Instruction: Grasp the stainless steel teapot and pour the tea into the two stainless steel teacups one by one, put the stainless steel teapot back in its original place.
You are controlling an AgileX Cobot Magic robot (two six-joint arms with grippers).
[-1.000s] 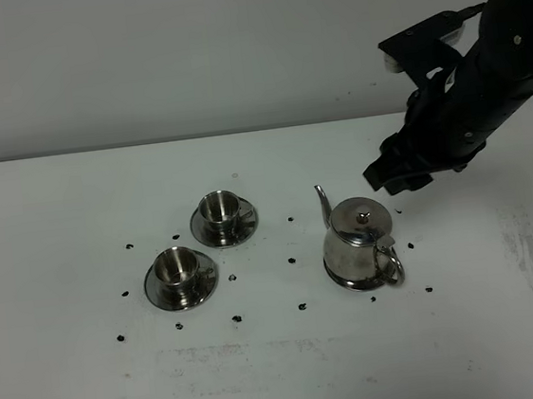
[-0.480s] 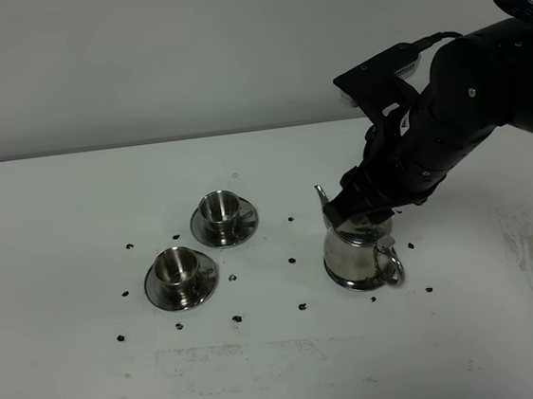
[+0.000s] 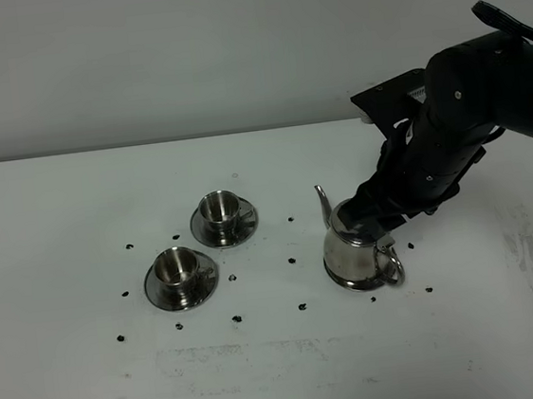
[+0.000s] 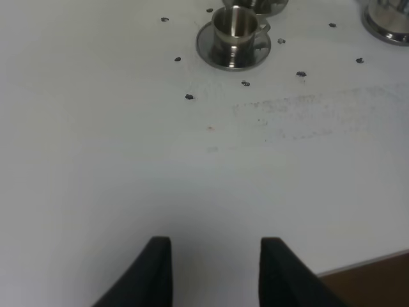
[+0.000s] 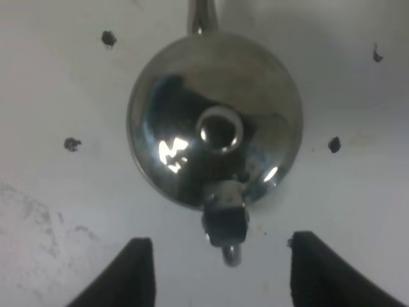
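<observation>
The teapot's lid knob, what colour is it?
The knob is shiny silver steel, matching the teapot; the right wrist view shows it best.

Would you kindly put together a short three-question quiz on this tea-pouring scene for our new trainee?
1. True or false: the right gripper is holding the stainless steel teapot up in the air.
2. How many stainless steel teacups stand on saucers? A one, B two, C three.
3. Fill in: in the right wrist view, the teapot's ____ lies between the open jaws.
Key: 1 false; 2 B; 3 handle.
</observation>
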